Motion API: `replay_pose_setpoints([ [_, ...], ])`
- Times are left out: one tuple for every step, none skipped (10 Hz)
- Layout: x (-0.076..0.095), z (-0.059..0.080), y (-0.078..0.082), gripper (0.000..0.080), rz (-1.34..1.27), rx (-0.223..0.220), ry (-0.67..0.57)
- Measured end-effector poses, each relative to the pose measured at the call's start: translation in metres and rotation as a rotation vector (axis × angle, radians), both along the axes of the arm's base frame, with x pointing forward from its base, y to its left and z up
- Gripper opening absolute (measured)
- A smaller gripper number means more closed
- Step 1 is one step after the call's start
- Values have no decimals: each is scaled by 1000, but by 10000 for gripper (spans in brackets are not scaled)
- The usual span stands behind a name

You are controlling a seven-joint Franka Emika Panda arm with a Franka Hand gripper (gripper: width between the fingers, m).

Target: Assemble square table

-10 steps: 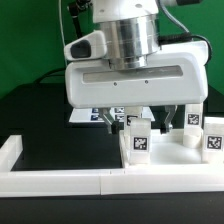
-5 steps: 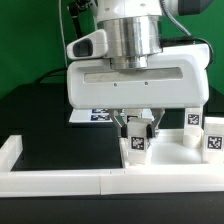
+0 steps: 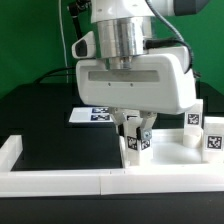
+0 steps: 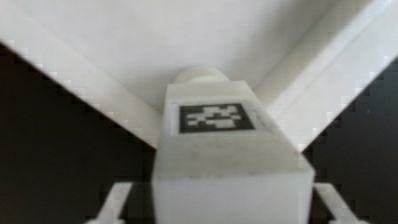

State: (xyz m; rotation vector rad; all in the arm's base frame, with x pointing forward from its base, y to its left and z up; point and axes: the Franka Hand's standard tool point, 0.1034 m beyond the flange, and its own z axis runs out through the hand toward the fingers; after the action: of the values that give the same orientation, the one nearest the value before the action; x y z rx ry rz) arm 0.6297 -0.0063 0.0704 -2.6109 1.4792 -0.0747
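The white square table top [image 3: 172, 163] lies at the exterior view's right, just behind the front rail. My gripper [image 3: 137, 132] hangs over its near-left corner and is shut on a short white tagged leg [image 3: 137, 141], which stands slightly tilted on that corner. In the wrist view the leg [image 4: 217, 120] fills the space between my two fingers [image 4: 118, 200], with my gripper [image 4: 217, 205] around its upper part and the top's corner rim [image 4: 107, 75] behind it. Two more tagged legs [image 3: 192, 121] [image 3: 213, 142] stand on the top's right side.
Long white border rails run along the front [image 3: 60, 180] and the exterior view's left [image 3: 9, 151] of the black table. The marker board [image 3: 92, 115] lies behind my hand. The large white hand body [image 3: 135, 85] hides the middle of the scene.
My fingers have closed round the leg on the top's near-left corner. The hand has since turned and tilted a little, and the leg leans with it.
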Motion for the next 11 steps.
replay_pose_setpoints([
  [-3,0,-1,291,-186,50,7],
  [-6,-1,-2,292,-378,120,-5],
  [-8,-1,-1,296,-522,185,-16],
  [-9,-1,1,296,-578,207,-2],
  [-9,-1,4,297,-670,228,21],
  [-9,-2,5,297,-710,234,29],
  [-10,-2,5,385,-719,235,31],
  [-11,-2,6,385,-652,220,29],
  [-16,-3,11,557,-450,167,58],
  [-12,0,15,630,-236,133,36],
  [-11,1,19,630,-99,121,13],
])
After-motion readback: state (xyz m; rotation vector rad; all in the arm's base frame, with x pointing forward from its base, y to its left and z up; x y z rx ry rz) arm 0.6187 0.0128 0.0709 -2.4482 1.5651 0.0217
